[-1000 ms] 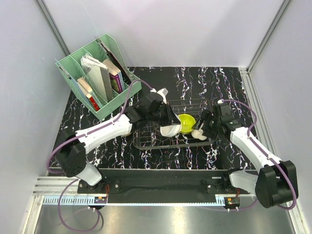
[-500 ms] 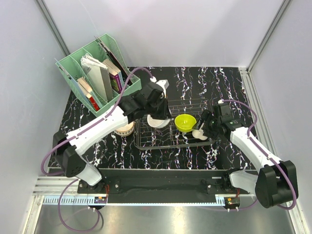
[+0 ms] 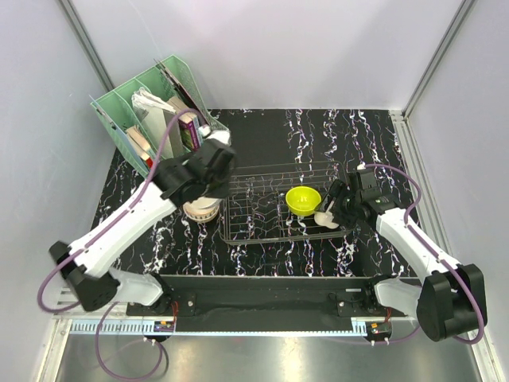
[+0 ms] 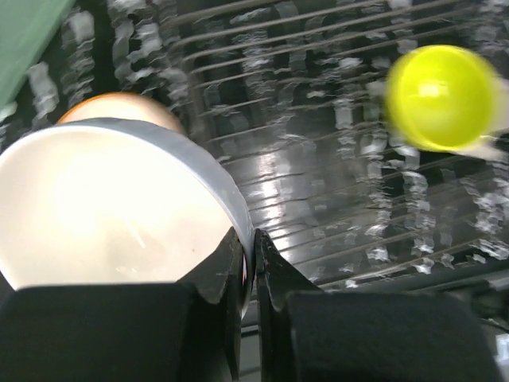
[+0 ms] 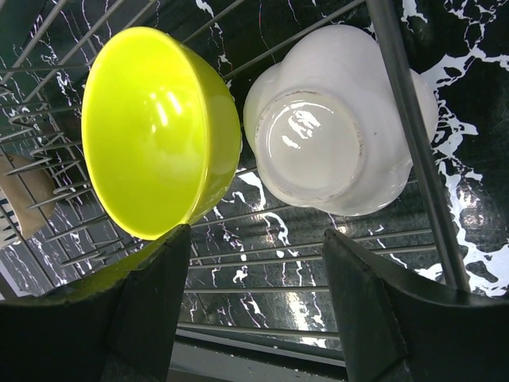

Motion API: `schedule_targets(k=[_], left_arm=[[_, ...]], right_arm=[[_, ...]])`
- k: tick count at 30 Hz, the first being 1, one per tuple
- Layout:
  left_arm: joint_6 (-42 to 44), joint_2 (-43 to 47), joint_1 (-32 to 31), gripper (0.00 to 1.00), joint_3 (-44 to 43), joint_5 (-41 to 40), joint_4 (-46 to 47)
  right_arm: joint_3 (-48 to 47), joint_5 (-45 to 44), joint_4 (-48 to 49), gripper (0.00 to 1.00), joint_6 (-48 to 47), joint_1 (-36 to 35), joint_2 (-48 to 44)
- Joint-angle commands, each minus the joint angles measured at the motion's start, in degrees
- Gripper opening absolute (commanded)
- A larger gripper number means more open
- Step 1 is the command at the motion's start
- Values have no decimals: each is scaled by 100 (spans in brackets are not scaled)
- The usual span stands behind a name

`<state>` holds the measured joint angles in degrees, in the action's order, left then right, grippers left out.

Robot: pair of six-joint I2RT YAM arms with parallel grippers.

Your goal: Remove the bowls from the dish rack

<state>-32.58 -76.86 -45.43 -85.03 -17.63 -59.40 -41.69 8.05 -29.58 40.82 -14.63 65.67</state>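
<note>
- Our left hand (image 4: 250, 256), pinched tight on the rim of a cream bowl (image 4: 103, 207), has swung clear of the dish rack (image 3: 254, 239) within the last second. It now hangs toward the left edge of the worktop (image 3: 318, 135).
- Under the carried bowl we see a tan bowl (image 4: 119, 105) standing on the worktop just off the rack's left end. We judge that setting the cream bowl down beside it comes next.
- Two bowls remain at the rack's right end: the yellow-green bowl (image 5: 151, 127), standing upright, and a white bowl (image 5: 334, 151) just beside it.
- Our right hand (image 5: 258, 278) has stayed put over those two, fingers spread wide and holding nothing.
</note>
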Motion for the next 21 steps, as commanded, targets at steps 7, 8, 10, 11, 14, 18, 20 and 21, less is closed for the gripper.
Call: schedule_targets(k=[7, 8, 10, 11, 14, 18, 20, 21], left_arm=[[252, 154, 685, 0, 470, -962, -327], [208, 145, 685, 0, 479, -988, -414], [42, 162, 685, 0, 628, -1023, -494], [6, 223, 685, 0, 707, -997, -511], [-213, 521, 676, 0, 1111, -839, -555], [-424, 874, 685, 0, 1796, -515, -547], [-495, 1023, 676, 0, 2016, -461, -538], [-521, 1154, 676, 0, 2052, -461, -547]], right_arm=[[109, -357, -451, 74, 339, 39, -475], [126, -409, -521, 74, 391, 39, -520], [205, -489, -575, 74, 436, 39, -616], [231, -498, -584, 74, 453, 39, -652], [363, -533, -592, 74, 523, 39, -748], [407, -594, -584, 75, 585, 39, -801], [373, -621, -575, 75, 585, 39, -775], [355, -630, -584, 75, 577, 39, -766]])
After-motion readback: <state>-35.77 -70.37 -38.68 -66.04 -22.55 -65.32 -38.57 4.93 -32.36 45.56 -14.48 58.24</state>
